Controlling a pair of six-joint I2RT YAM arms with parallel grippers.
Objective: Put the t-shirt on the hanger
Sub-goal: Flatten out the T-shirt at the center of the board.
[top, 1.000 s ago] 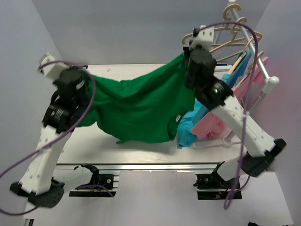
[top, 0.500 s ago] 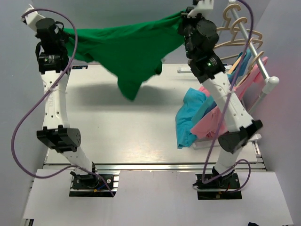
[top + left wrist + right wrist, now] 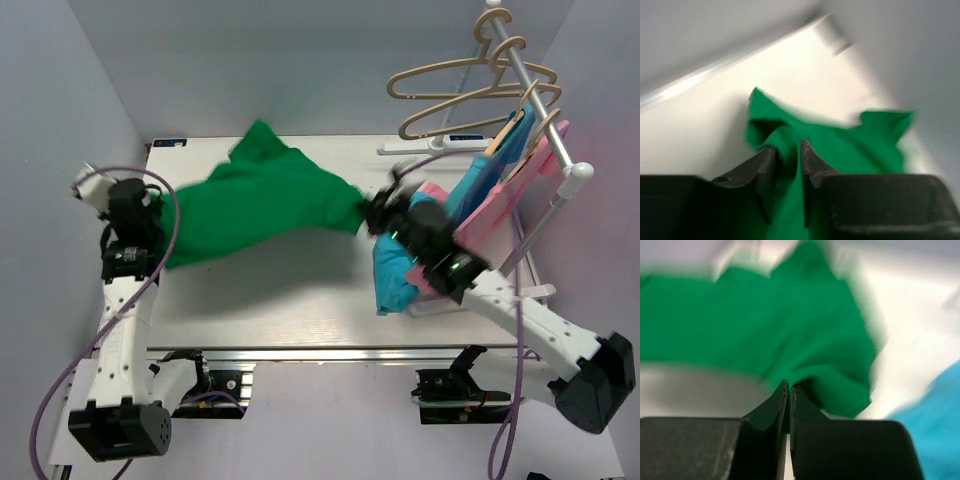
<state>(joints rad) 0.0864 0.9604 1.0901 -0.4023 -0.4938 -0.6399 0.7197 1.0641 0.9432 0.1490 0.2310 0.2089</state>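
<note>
The green t-shirt (image 3: 262, 200) hangs stretched between my two grippers, low over the table. My left gripper (image 3: 160, 225) is opening on its left end; in the left wrist view the cloth (image 3: 840, 150) is bunched between the fingers (image 3: 812, 167). My right gripper (image 3: 372, 212) is shut on its right end; in the right wrist view the t-shirt (image 3: 765, 325) is pinched between the nearly touching fingertips (image 3: 797, 392). Several beige hangers (image 3: 450, 85) hang empty on the rack rail at the back right, apart from the shirt.
A clothes rack (image 3: 545, 120) stands at the right with a light blue garment (image 3: 400, 275) and a pink garment (image 3: 500, 195) on it. The right arm lies just in front of the blue garment. The white table (image 3: 280, 300) has walls close on both sides.
Both arms have swung down fast from high up, bringing the stretched t-shirt from above the table's back edge to low over the table. Both grippers still have it between their fingers.
</note>
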